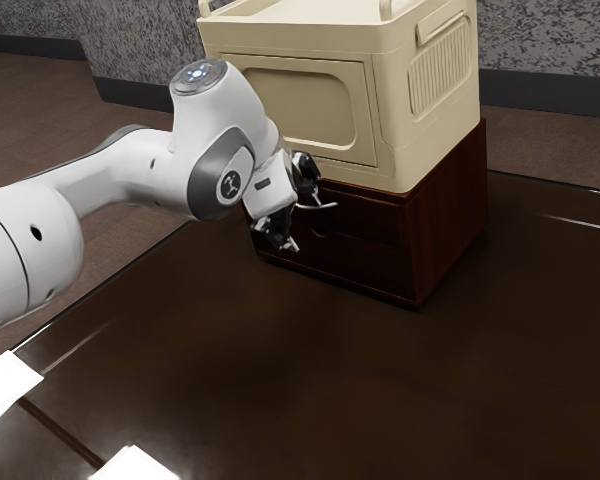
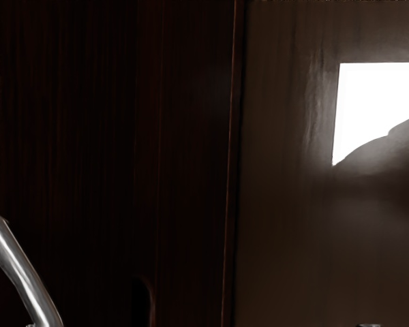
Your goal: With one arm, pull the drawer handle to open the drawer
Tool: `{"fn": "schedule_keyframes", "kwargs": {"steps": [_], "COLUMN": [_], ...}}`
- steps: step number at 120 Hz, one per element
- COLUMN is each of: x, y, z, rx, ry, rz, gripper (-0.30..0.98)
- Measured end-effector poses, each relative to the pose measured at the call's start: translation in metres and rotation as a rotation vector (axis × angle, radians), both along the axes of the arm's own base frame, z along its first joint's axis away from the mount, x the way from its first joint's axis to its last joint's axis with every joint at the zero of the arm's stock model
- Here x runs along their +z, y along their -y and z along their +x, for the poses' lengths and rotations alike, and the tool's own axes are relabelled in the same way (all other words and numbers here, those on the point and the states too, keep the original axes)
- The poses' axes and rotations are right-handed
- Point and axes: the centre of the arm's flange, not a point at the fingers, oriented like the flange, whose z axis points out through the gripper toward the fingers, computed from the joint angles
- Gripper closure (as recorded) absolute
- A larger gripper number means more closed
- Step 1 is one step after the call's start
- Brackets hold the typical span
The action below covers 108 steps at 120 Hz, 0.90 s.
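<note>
The fingers (image 1: 302,216) are wide apart, holding nothing. The shiny handle (image 1: 323,206) is close by, on the dark drawer (image 1: 368,222) under the cream box (image 1: 410,150), near the table's (image 1: 280,400) far edge.

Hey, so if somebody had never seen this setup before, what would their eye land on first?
Probably the big cream cabinet, sitting on a dark wooden drawer unit at the far side of the glossy table. Next, the white arm reaching in from the exterior view's left, its black gripper open at the unit's front by the curved metal handle.
</note>
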Motion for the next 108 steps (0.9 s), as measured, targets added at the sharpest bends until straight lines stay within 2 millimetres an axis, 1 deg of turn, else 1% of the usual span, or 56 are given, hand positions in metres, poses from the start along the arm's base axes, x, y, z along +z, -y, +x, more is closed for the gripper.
{"fn": "schedule_keyframes", "kwargs": {"steps": [36,53,62,76,98,108], "x": [0.007,0.011,0.013,0.018,0.021,0.031], "y": [-0.001,-0.010,-0.013,-0.013,-0.023,-0.024], "z": [-0.002,-0.005,-0.006,-0.010,-0.020,-0.028], "rx": [0.000,0.023,0.034,0.040,0.069,0.072], "ry": [0.009,0.003,-0.009,-0.041,-0.107,-0.119], "rz": [-0.018,-0.053,-0.077,-0.109,-0.166,-0.191], "gripper": [0.40,0.55,0.60,0.64,0.66,0.67]}}
